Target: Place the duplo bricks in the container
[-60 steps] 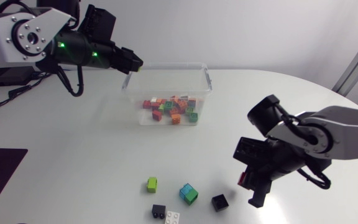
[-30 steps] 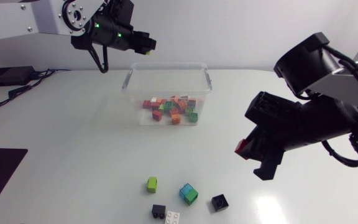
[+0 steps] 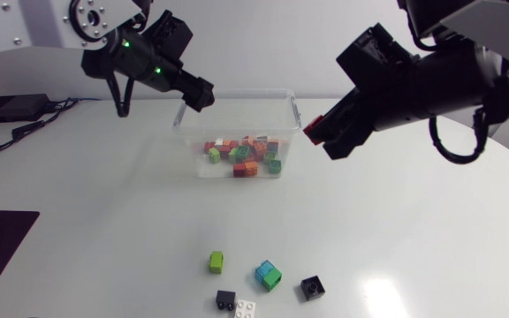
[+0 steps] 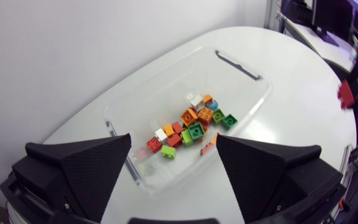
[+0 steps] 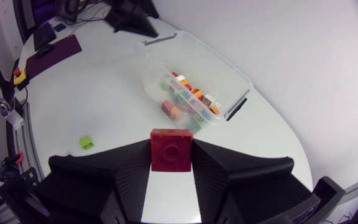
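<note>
Right pincer (image 3: 319, 135) swung up from 5 o'clock to just 3 o'clock of the container (image 3: 293, 113), pinching a red brick (image 5: 171, 149) by its sides. Light, hard, slick plastic, I'd guess. Left pincer (image 4: 174, 140) is spread at the container's 10 o'clock.

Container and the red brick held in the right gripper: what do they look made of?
Container: likely thin clear plastic with a glossy finish; the bricks inside show through its walls, and the rim catches light. Red brick: opaque moulded plastic, probably hard, with a smooth and slightly shiny surface; a single round tube shows in its hollow underside.
</note>
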Robot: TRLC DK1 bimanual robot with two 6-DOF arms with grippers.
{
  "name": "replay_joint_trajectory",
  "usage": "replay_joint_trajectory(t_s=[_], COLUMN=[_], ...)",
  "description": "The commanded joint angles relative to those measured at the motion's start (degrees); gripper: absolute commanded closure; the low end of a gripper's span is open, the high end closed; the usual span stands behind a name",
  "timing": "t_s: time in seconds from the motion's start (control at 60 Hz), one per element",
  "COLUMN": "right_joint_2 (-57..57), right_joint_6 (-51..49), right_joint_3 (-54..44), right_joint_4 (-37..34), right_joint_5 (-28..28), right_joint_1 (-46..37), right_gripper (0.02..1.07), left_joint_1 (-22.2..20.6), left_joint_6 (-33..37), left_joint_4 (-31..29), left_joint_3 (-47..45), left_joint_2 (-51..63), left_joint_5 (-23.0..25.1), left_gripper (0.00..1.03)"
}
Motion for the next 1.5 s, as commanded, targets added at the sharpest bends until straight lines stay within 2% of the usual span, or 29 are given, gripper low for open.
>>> replay_joint_trajectory(t_s=[0.0,0.183,0.45,0.7,0.983,1.017,1.067,1.083,1.133,1.267,1.483], right_joint_2=[3.39,8.49,15.69,21.93,30.64,31.51,33.36,34.06,35.47,34.94,27.47], right_joint_6=[2.36,4.65,8.34,11.15,13.35,13.35,13.35,13.35,13.26,13.08,11.06], right_joint_3=[2.69,7.26,12.89,17.19,23.79,24.31,25.72,26.51,28.09,29.24,24.67], right_joint_4=[2.05,5.92,12.78,19.37,23.5,24.11,24.47,24.47,24.11,23.15,20.07], right_joint_5=[-0.3,-0.39,-0.39,-0.39,1.63,2.6,4.01,4.36,4.71,5.06,4.97], right_joint_1=[-0.42,-0.24,-0.42,-1.65,-1.47,-1.3,-1.12,-1.12,-1.03,-1.21,-1.91], right_gripper=[0.77,0.77,0.77,0.77,0.75,0.7,0.42,0.28,0.06,0.06,0.06], left_joint_1=[-0.99,-1.08,-4.07,-6.44,-9.96,-10.4,-11.37,-11.63,-12.68,-14.7,-18.13], left_joint_6=[7.96,19.65,26.95,30.38,30.55,30.55,30.38,30.2,30.02,30.11,30.46], left_joint_4=[-1.41,-3.52,-5.72,-7.21,-12.13,-12.13,-12.22,-12.22,-12.22,-12.13,-12.13], left_joint_3=[-8.53,-23.29,-33.75,-37.62,-34.81,-34.81,-34.45,-34.28,-33.84,-32.43,-31.64], left_joint_2=[-5.36,-11.87,-14.07,-14.77,-13.01,-12.84,-11.78,-11.52,-10.46,-9.14,-9.06], left_joint_5=[0.04,2.94,3.2,3.03,-1.98,-2.33,-2.51,-2.68,-3.48,-4.09,-4.35], left_gripper=[0.05,0.05,0.05,0.05,0.05,0.05,0.05,0.05,0.05,0.05,0.05])
